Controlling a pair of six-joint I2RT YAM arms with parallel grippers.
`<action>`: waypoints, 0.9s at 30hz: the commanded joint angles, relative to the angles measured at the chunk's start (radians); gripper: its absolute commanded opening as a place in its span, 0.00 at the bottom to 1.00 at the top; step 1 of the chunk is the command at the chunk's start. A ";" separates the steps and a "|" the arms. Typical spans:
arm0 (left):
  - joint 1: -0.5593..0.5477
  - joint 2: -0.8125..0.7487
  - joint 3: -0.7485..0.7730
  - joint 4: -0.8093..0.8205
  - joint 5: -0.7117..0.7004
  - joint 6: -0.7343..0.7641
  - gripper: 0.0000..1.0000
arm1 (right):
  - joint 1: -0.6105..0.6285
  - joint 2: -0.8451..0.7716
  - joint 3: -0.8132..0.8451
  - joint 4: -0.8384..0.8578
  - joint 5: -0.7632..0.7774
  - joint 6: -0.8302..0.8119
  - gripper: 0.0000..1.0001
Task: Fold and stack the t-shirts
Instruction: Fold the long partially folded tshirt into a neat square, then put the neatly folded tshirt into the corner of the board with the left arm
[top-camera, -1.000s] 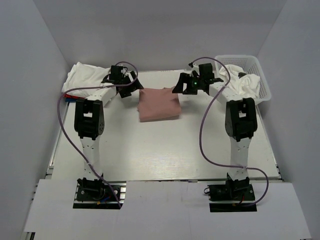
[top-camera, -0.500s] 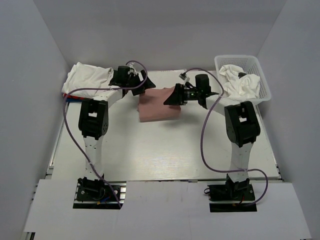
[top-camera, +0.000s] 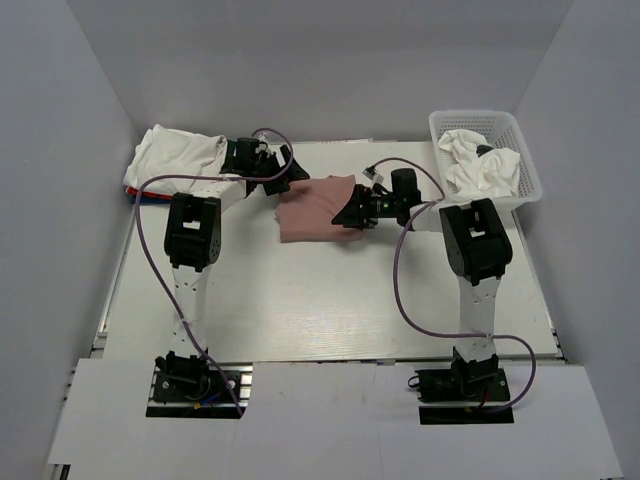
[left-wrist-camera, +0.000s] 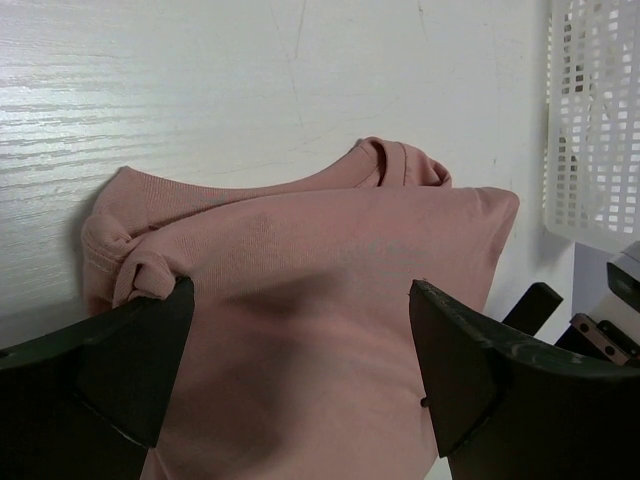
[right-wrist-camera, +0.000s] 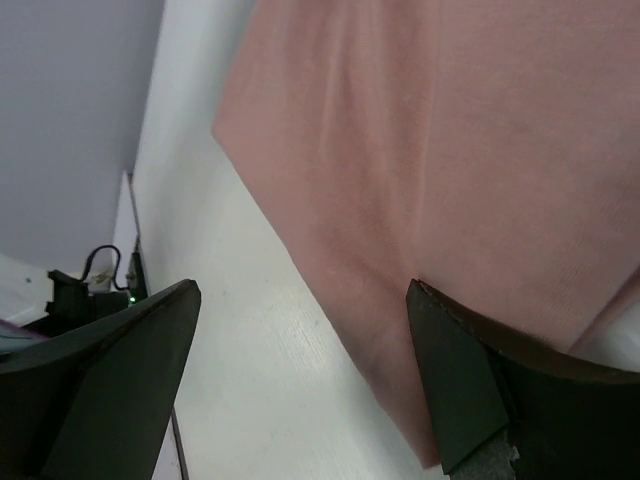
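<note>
Both tools have fingers spread wide and are empty. The left tool (left-wrist-camera: 300, 340) straddles the pink t-shirt (left-wrist-camera: 300, 240) at its far-left corner, the right tool (right-wrist-camera: 300, 330) at its right edge. The shirt lies folded in the middle of the table (top-camera: 300, 300), between the 2 arms. Expect it light and limp, with no stiffness. Layers will likely slip over each other, and the bundle may skid on the smooth table if you nudge it. Pinch through all layers at 2 corners, 1 per tool; the bunched lump (left-wrist-camera: 135, 270) beside the left finger should give extra bite. Can't tell if fingertips touch cloth. Print not visible, underside hidden. White t-shirts (top-camera: 180, 155) at far left cover a stack, with only a red-blue sliver showing. The basket (top-camera: 480, 116) holds more white cloth, count unclear.
</note>
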 joint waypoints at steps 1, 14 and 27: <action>0.008 -0.033 0.030 -0.034 0.011 0.043 0.99 | 0.001 -0.080 0.031 -0.275 0.149 -0.166 0.90; -0.014 -0.338 -0.040 -0.339 -0.246 0.173 0.99 | 0.038 -0.453 -0.112 -0.321 0.149 -0.226 0.90; -0.035 -0.217 -0.071 -0.441 -0.202 0.247 0.99 | 0.050 -0.718 -0.232 -0.412 0.173 -0.294 0.90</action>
